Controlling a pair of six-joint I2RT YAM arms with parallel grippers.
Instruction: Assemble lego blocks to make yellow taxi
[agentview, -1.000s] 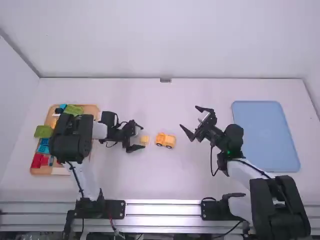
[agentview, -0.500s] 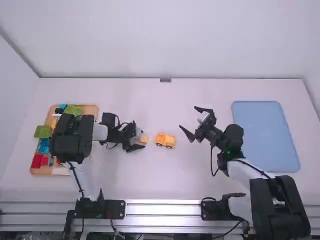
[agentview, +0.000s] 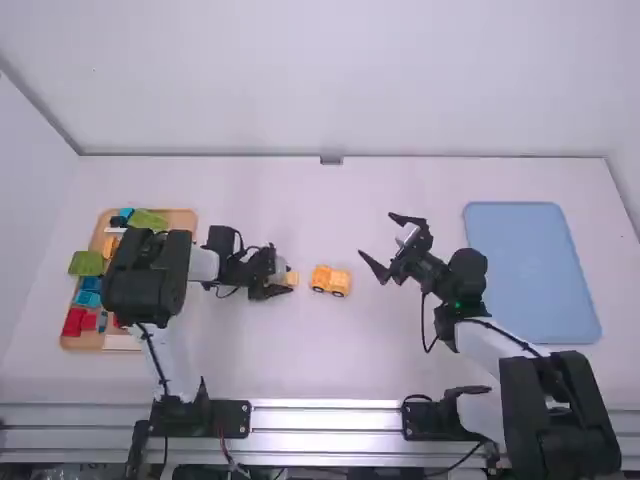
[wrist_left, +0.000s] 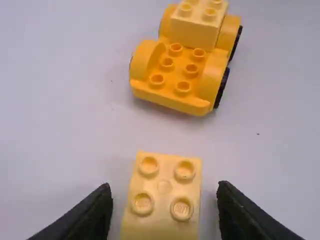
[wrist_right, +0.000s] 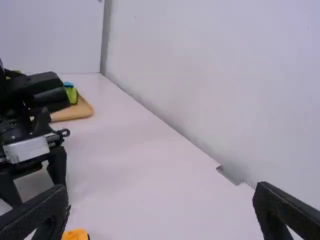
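Left hand: unclenched, fingers standing either side of a pale yellow block, a strip of counter showing between each finger and the block in the left wrist view. Block sits studs up, four in a square; its near end is cut off in that view, so long axis cannot be told. One flat side faces the vehicle, which rests on the counter just beyond the block, apart from it, to its right in the high view. Vehicle: orange-yellow wheeled base, upright on its wheels, long axis running mostly left to right in the high view, right end angled slightly toward the arm bases. Its low studded end points at the loose block; a second pale yellow block is seated studs up on the far end. Right hand: released, fingers spread wide, held right of the vehicle and pointing leftward. Wooden tray of mixed blocks lies at far left, partly under the left arm; blue board at far right, long axis running away from the camera.
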